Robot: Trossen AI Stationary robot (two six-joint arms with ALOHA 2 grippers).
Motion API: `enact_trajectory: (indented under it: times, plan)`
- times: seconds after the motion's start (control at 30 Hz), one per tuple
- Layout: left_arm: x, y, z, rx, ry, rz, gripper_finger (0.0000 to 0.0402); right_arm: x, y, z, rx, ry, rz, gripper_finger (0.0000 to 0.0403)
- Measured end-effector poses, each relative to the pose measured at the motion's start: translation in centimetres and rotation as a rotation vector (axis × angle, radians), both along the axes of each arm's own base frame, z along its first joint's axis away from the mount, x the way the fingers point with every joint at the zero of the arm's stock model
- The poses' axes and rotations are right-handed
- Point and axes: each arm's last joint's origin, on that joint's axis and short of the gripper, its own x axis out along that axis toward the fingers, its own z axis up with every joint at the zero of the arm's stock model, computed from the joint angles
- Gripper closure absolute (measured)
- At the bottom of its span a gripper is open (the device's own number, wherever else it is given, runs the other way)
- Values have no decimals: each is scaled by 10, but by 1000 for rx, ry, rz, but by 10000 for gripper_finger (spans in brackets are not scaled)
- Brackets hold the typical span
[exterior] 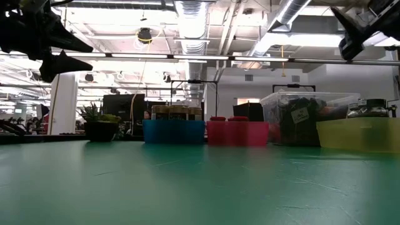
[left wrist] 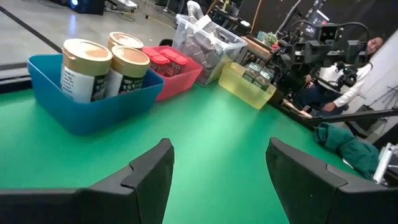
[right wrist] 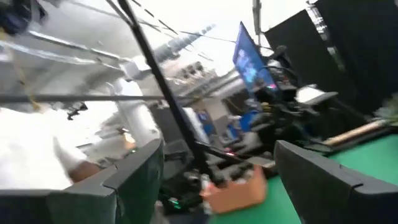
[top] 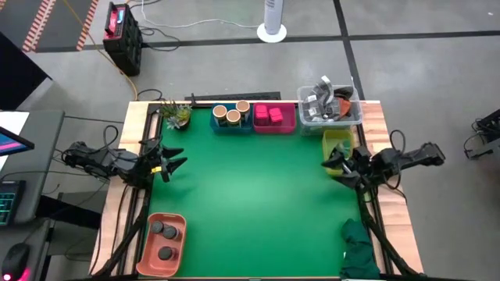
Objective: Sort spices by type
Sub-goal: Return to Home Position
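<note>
The spices sit sorted in bins. Three tan-topped jars [top: 230, 115] stand in a blue bin [left wrist: 43, 87], and magenta-pink packs [top: 269, 115] lie in a pink bin [top: 287, 125] at the far edge. Small jars [left wrist: 258, 74] stand in a yellow bin [top: 337, 143]. Dark grey-lidded jars [top: 164, 231] stand in an orange tray [top: 148, 254] at the near left. My left gripper [top: 173, 161] hovers open at the left edge, level, with nothing between its fingers [left wrist: 149, 171]. My right gripper [top: 336, 164] hovers open at the right edge beside the yellow bin, tipped upward and empty.
A clear tub of grey clutter [top: 330, 105] stands at the far right corner, and a small potted plant [top: 176, 114] at the far left. A dark green cloth [top: 359, 248] lies at the near right. A person in white [left wrist: 367, 62] is beyond the table's right side.
</note>
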Motion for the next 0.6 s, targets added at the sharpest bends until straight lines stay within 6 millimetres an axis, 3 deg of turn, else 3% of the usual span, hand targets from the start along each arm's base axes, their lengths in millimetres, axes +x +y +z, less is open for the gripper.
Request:
enact_trajectory:
  times: [0.17, 0.33, 0.43, 0.6]
  plan:
    - [0, 0, -1, -11, 6, -5, 159, 1, -2, -3, -125, 17, -85, 74]
    - [0, 0, -2, -11, 13, -5, 159, 7, -3, -20, -310, 171, -136, 74]
    - [0, 0, -3, -7, 25, -5, 159, 8, -2, -33, -352, 300, -120, 74]
    - [-1, 0, -4, 20, 47, -8, 159, 10, -2, -35, -364, 328, -114, 74]
